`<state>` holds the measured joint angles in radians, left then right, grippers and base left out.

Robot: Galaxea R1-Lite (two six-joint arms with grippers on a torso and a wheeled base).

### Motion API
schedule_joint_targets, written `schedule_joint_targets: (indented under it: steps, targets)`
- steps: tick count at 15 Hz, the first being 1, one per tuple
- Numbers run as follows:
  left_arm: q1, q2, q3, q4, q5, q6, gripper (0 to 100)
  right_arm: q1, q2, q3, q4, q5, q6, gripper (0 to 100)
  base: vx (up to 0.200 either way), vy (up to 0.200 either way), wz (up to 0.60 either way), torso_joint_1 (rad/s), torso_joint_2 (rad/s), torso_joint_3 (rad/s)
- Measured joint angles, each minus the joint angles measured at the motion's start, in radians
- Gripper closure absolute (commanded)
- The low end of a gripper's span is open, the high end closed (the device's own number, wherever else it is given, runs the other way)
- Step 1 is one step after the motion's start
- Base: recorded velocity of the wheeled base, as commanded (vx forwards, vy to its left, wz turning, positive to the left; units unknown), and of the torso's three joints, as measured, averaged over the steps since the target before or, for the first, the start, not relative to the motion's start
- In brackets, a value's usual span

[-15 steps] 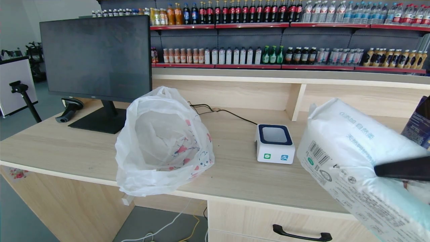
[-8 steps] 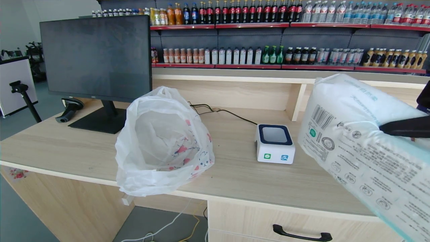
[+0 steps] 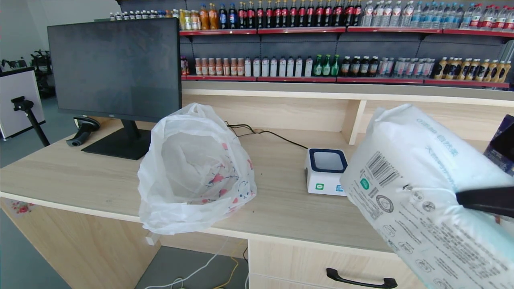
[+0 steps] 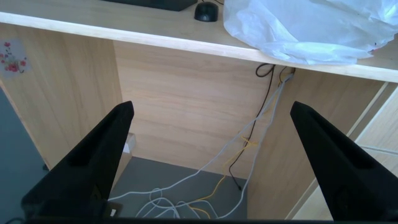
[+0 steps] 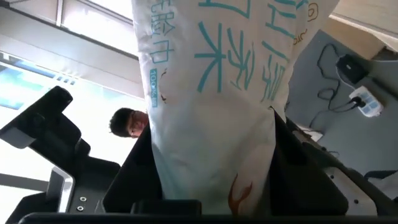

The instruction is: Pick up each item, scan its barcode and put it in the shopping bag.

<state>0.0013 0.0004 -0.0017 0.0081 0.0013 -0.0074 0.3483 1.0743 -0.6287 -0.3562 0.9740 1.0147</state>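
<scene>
**Operator:** State the layout, referenced to the shopping bag (image 3: 196, 168).

**Technician:** The shopping bag stands open on the desk (image 3: 80, 176), at its front edge. Left of the bag and farther back is a dark monitor (image 3: 114, 68), with a handheld scanner (image 3: 82, 130) lying beside its foot. Below the bag, lower than the desk edge, is the left pincer (image 4: 211, 109). Its fingers are spread wide with nothing between them.

**Operator:** And right of the bag?

**Technician:** Right of the bag, well apart from it, is a white scan box (image 3: 327, 170) with its window facing up. Farther right is the white soft pack (image 3: 421, 192), raised off the desk and tilted, its barcode (image 3: 379, 164) turned toward the bag side. In the head view the pack's edge overlaps the scan box's right front corner.

**Operator:** Pincer state on that side?

**Technician:** The right pincer (image 5: 211, 143) is clamped on the pack, one finger on each side. A dark box (image 3: 502, 144) shows behind the pack, farthest from the bag.
</scene>
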Motion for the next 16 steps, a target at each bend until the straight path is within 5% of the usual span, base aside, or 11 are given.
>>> schedule_joint_targets:
  steps: [6, 10, 16]
  targets:
    - [0.000, 0.000, 0.000, 0.001, 0.000, 0.000, 0, 0.050, -0.060, 0.094, -0.362, 0.029, 0.403, 100, 0.000, 0.000, 0.00, 0.000, 0.00, 0.000]
    - [0.000, 0.000, 0.000, 0.001, 0.000, 0.000, 0, 0.058, -0.039, 0.200, -0.628, 0.043, 0.499, 100, 0.000, 0.000, 0.00, 0.000, 0.00, 0.000]
    - [0.000, 0.000, 0.000, 0.000, 0.000, 0.000, 0, 0.082, 0.025, 0.232, -0.675, 0.085, 0.517, 100, 0.000, 0.000, 0.00, 0.000, 0.00, 0.000]
